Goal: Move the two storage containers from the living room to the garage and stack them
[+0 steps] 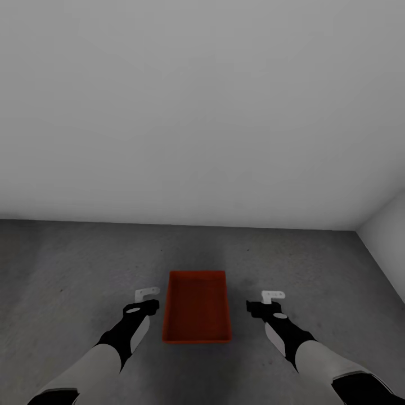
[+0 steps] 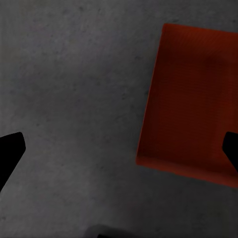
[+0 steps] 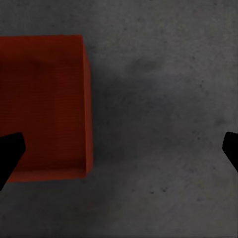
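An orange-red storage container (image 1: 197,306) rests flat on the dark grey concrete floor (image 1: 79,264) of the garage, open side up and with nothing inside it. My left gripper (image 1: 147,300) hovers just left of it and my right gripper (image 1: 268,301) just right of it. Both are open, hold nothing and stand apart from its walls. The left wrist view looks down on the container (image 2: 193,99), with the left gripper (image 2: 119,153) above the floor beside its long wall. In the right wrist view the container (image 3: 44,109) lies to one side of the right gripper (image 3: 119,151).
A plain white-grey wall (image 1: 197,112) rises a short way beyond the container. A second wall (image 1: 388,225) meets it in the corner at the right. Bare concrete stretches to the left and right of the arms.
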Motion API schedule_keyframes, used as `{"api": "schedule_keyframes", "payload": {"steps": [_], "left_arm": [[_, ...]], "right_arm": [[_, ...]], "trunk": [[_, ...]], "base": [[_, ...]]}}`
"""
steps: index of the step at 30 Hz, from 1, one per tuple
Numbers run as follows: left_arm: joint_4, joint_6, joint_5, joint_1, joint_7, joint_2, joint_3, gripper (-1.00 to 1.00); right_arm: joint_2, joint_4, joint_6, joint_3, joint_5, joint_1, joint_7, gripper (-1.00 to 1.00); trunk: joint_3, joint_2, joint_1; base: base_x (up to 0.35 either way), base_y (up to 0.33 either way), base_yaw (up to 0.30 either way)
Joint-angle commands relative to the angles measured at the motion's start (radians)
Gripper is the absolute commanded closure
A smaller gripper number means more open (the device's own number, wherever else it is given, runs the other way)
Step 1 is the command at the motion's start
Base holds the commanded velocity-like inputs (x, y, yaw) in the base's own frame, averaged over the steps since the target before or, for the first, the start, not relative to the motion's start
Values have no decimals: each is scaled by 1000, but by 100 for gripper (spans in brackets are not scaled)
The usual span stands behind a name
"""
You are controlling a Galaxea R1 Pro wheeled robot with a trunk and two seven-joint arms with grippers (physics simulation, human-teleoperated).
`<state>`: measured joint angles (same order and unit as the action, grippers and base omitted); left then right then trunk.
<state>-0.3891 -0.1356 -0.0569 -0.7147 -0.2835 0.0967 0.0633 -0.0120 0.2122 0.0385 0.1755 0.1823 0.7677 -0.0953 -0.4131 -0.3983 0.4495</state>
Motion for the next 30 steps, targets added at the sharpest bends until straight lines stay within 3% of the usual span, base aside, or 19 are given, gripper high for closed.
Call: {"api": "schedule_keyframes", "payload": {"steps": [1,5,11,16,19,21,26,30], "left_arm": [[-2,-5,-6,0,-2,1,3,-100],[13,-5,-6,0,-2,-1,3,-100],[94,-5,-7,0,-2,-12,2,-100],[194,-6,-9,0,-2,-19,1,-100],[305,-5,-9,0,0,-36,1,-100],[336,-5,-11,0,0,-44,1,-100],[379,-10,-15,8,2,-71,1,-100],[386,-7,-44,10,8,-81,1,-100]], "right_arm": [[0,-2,4,9,11,1,-5,-100],[0,-17,0,9,13,1,-5,-100],[3,-174,7,9,10,1,-4,-100],[22,-231,-12,10,7,6,-4,-100],[36,-241,-29,11,6,9,-4,-100],[39,-243,-36,11,6,8,-5,-100],[43,-245,-63,10,7,-53,-11,-100],[45,-246,-61,11,6,-139,-15,-100]], "trunk": [[-1,-2,1],[-1,-2,1],[-1,-2,1],[-1,-2,1],[-1,-2,1],[-1,-2,1],[-1,-2,1],[-1,-2,1]], "base": [[0,0,0],[0,0,0],[0,0,0],[0,0,0],[0,0,0],[0,0,0],[0,0,0],[0,0,0]]}}
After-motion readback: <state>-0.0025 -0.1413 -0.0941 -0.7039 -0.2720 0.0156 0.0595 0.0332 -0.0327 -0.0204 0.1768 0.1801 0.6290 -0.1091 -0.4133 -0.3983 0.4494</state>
